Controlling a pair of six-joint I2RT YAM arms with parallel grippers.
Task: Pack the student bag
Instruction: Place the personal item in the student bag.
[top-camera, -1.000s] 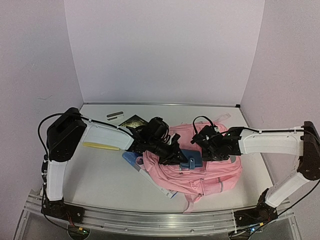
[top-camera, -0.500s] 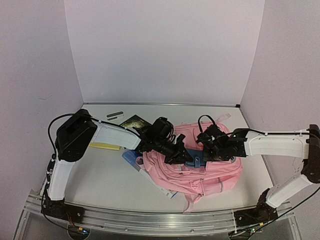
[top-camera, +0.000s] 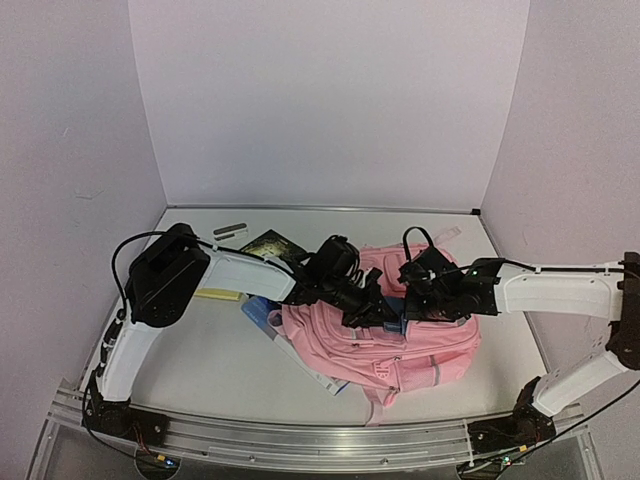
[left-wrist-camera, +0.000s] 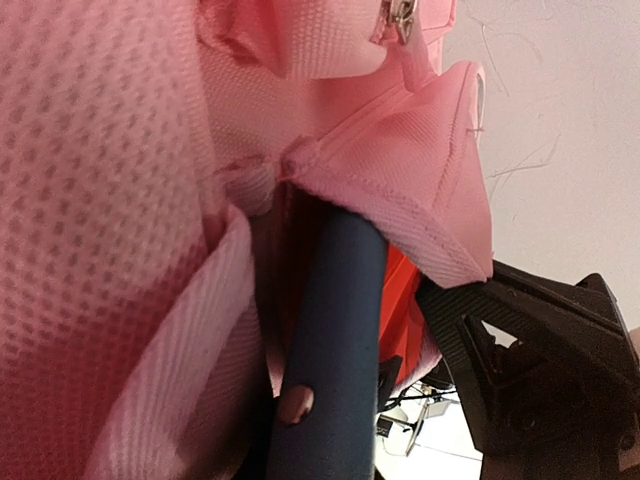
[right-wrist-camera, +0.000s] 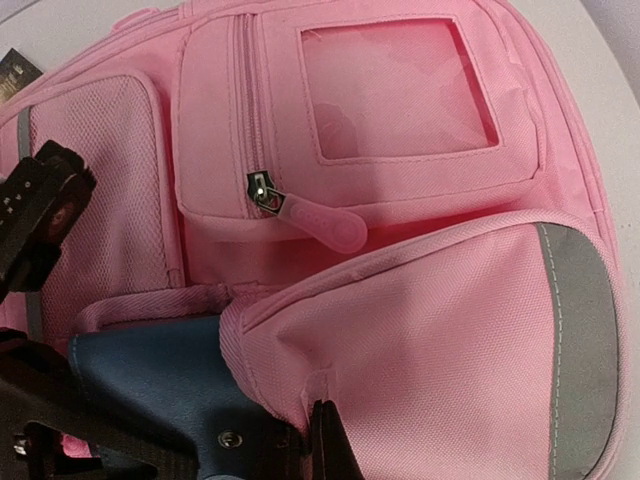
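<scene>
**Overhead view.** We found the student bag (top-camera: 425, 350) lying flat on the desk (top-camera: 190, 370), right of centre, with both arms meeting over its middle. The left fingers (top-camera: 383, 314) and right fingers (top-camera: 411, 304) stood just beside each other, with a blue flat object (top-camera: 395, 323) between them. This view did not show what either pair gripped.

**Wrist views.**
- The left wrist view showed the blue flat object (left-wrist-camera: 335, 330) running up from the left fingers, which were closed on it. Its far end sat under a raised pocket lip.
- The right wrist view showed the right fingers (right-wrist-camera: 325, 445) closed, pinching that lip. The blue flat object (right-wrist-camera: 150, 370) lay in the opening beside them.
- Only the right wrist view showed a grey reflective patch (right-wrist-camera: 580, 340).

**Edges and room.**
- The bag's left edge overlay a blue-and-white book (top-camera: 262, 318).
- A yellow item (top-camera: 210, 294) lay beside the left forearm.
- A dark card (top-camera: 268, 243) and a grey strip (top-camera: 230, 231) lay near the back wall, the card close to the bag.
- We saw bare desk at the near left and in a strip along the bag's right side.
</scene>
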